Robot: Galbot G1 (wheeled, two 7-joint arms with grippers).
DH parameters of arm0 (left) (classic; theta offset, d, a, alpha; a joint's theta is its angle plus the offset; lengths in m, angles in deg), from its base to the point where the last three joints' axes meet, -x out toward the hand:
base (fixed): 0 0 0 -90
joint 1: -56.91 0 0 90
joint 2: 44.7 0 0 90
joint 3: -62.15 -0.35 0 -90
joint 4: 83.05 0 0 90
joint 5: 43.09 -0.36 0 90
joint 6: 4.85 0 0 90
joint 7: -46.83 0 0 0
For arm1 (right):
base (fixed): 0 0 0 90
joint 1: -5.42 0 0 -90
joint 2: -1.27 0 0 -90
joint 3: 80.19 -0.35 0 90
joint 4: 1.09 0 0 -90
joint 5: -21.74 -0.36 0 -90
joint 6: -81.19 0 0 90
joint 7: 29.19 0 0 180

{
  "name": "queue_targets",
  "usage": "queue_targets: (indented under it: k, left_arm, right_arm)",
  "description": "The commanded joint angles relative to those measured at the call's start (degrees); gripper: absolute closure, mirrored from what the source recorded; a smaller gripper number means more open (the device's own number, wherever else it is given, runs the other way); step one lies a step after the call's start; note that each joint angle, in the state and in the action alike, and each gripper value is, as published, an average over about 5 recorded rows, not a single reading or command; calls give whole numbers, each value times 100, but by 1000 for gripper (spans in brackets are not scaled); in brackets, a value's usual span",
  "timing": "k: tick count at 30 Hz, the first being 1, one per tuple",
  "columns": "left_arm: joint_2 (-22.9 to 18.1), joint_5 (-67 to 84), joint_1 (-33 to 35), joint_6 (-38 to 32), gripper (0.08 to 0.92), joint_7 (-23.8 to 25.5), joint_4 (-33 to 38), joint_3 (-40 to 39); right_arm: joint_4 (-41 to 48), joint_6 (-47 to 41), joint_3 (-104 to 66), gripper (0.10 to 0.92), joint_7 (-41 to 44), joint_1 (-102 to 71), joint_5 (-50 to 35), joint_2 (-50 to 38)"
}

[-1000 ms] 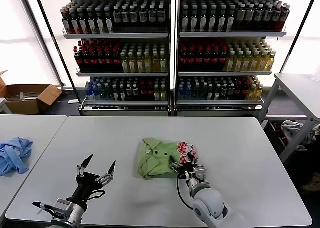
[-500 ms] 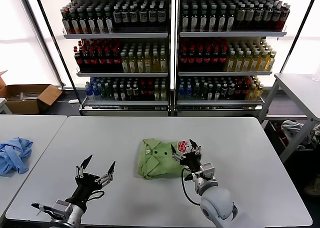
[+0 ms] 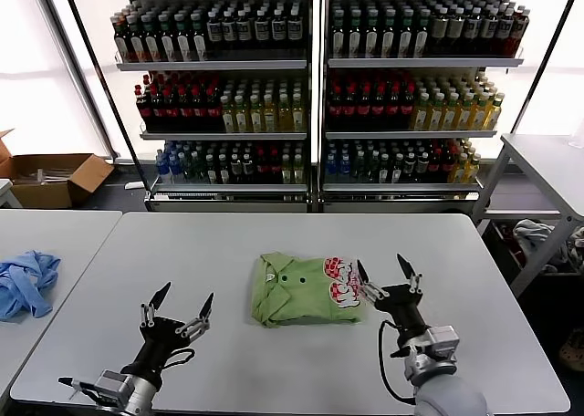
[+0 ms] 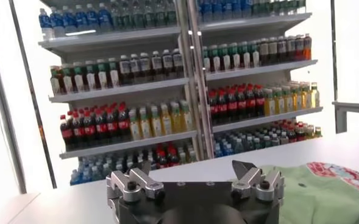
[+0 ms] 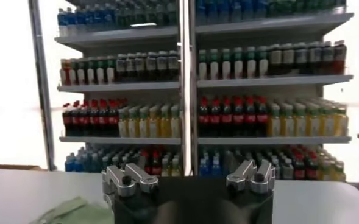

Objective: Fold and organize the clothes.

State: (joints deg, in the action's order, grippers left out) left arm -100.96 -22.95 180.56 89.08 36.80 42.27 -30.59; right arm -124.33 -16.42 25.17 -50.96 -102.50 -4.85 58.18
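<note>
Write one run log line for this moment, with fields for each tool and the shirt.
left tool: open, idle near table front | right tool: open, beside shirt, not touching | light green cotton T-shirt: folded, flat on table, red-and-white print up

Grey table [image 3: 182, 252]: folded green T-shirt [image 3: 306, 290] lying at centre.

- Left black metal two-finger gripper [image 3: 176, 308], lower left of the head frame, fingers spread wide.
- Right black metal two-finger gripper [image 3: 385, 275], lower right, fingers spread, pointing up.

Bright backlit windows, soft shadows
</note>
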Motion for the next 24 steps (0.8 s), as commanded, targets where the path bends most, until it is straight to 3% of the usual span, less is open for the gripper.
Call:
queue_targets:
  k: [1, 9, 24]
  left_arm:
    - [24, -3, 76, -279, 177, -193, -28, -265]
    - [80, -31, 322, -434, 177, -374, 112, -374]
    - [65, 27, 320, -429, 177, -433, 104, -327]
  right_arm:
    - [-432, 1696, -1684, 203, -279, -3131, 427, -28]
    - [-18, 2677, -1429, 203, -292, -3591, 1085, 125]
    - [112, 2889, -1351, 203, -164, -3518, 1109, 192]
